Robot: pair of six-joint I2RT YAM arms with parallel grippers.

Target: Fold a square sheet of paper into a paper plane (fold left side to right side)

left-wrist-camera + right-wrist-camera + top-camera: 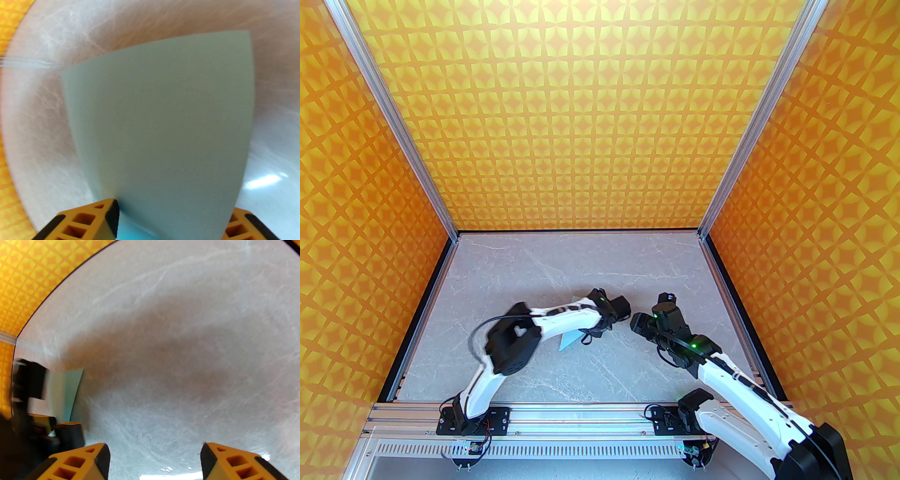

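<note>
The left gripper [175, 219] had its jaws well apart. The thin pale light-blue square sheet of paper [164, 117] rose curved and loose between them, its side edge touching the left black pad [112, 215]. From above, one corner of the sheet stuck out on the near side of the left forearm, near the middle of the grey marbled tabletop [581, 262]. Just to the right, the right gripper [154, 458] was wide open over marble and held nothing. The tabletop ran far to the orange patterned walls [590, 117].
</note>
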